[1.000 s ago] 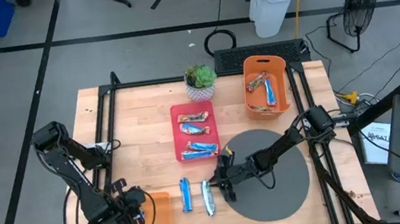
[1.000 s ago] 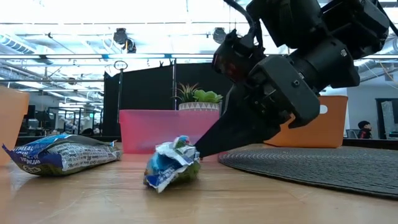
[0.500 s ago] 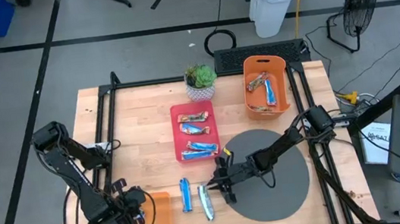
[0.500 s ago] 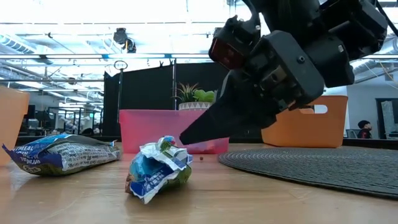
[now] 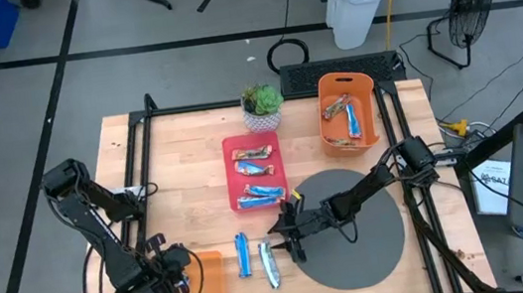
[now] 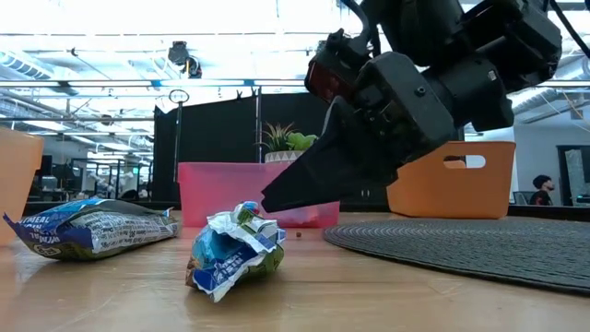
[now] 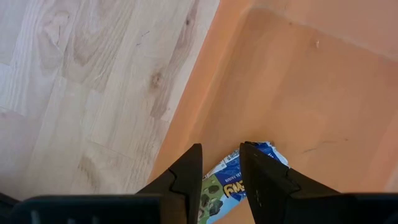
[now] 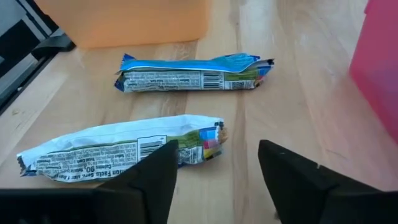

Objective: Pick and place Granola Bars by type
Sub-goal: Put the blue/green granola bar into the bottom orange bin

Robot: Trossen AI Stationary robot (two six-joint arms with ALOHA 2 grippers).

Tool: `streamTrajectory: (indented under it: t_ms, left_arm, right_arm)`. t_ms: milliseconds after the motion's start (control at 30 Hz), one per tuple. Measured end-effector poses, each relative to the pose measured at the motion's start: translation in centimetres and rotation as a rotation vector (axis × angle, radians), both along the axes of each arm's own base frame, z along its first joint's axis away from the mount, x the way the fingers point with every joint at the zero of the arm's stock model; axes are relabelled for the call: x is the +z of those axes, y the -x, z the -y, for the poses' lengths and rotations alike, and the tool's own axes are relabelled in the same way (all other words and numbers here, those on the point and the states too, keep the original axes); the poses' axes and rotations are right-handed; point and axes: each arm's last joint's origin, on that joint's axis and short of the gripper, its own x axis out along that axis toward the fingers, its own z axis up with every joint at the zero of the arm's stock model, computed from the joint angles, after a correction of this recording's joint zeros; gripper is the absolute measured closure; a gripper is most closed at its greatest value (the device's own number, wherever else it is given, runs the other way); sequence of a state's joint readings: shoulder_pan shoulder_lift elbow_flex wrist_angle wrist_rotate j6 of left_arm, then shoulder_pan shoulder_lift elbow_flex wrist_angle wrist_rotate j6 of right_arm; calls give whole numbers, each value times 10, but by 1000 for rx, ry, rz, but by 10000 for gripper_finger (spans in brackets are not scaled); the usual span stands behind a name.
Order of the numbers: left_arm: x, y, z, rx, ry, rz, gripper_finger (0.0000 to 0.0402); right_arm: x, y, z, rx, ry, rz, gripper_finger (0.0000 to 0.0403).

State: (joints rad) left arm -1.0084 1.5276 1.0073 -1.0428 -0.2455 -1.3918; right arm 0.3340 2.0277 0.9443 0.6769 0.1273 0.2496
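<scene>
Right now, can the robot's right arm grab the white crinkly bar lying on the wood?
Probably yes. The right gripper is open and sits just beside the white-wrapped bar, apart from it. Nothing lies between them; the blue bar is farther off, on its other side.

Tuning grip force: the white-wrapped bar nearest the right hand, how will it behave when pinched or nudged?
The white-wrapped bar probably crumples at the ends: its wrapper looks wrinkled and loose. It lies flat on the wooden table, so it should slide rather than roll. The glossy film may slip between the open right hand fingers.
</scene>
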Motion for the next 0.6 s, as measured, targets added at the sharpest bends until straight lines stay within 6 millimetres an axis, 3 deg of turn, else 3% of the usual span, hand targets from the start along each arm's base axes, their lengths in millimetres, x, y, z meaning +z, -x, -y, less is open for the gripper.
streamTrajectory:
  t_ms: [600]
  left_arm:
    - [0,0,0,0,0,0,288]
  right_arm:
    - [4,-5,-2,1,-11,42,185]
